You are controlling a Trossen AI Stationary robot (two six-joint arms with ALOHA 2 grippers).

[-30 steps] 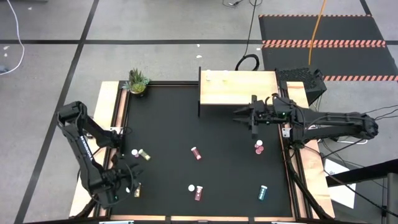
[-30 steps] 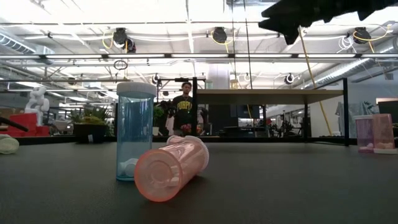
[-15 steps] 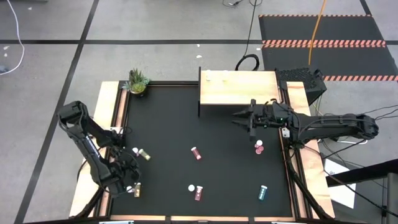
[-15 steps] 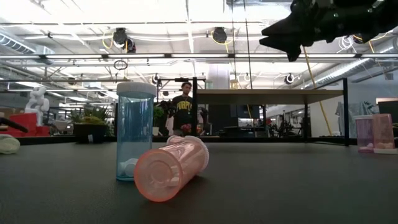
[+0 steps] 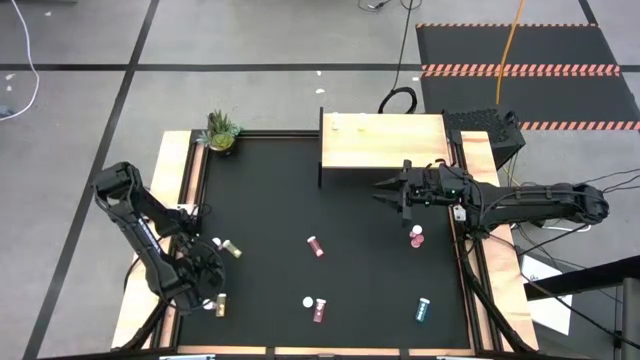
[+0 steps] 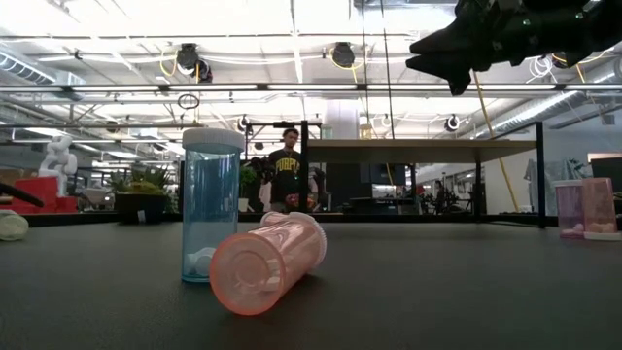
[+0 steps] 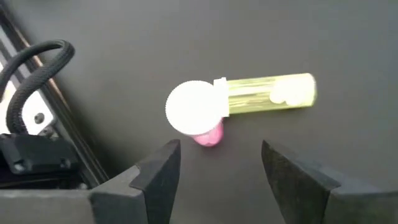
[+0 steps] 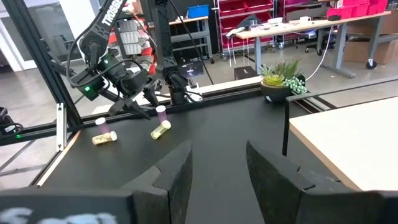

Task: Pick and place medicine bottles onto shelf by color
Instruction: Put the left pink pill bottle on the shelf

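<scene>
My left gripper [image 7: 217,171] is open, tipped down over the table's left side [image 5: 207,268]. Just ahead of its fingers stands a pink medicine bottle with a white cap [image 7: 196,111], upright on its base. A yellow bottle [image 7: 268,95] lies on its side against that one. Another yellow bottle [image 5: 216,304] lies nearer the front edge. My right gripper [image 5: 384,188] hangs open and level in the air at the shelf's near edge [image 8: 214,163]. The pale wood shelf [image 5: 385,142] carries two small bottles [image 5: 347,123] at its far edge.
More bottles lie about the black table: dark red [image 5: 315,246], pink upright [image 5: 416,237], teal [image 5: 423,310], and a white-capped one beside a dark red one [image 5: 318,309]. A potted plant [image 5: 221,131] stands at the far left corner. A person [image 6: 287,173] stands beyond the table.
My left gripper has gone away from the near edge toward the pink and yellow bottle pair, sinking and tipping further down. My right gripper has come down a little in front of the shelf. No bottle has moved.
</scene>
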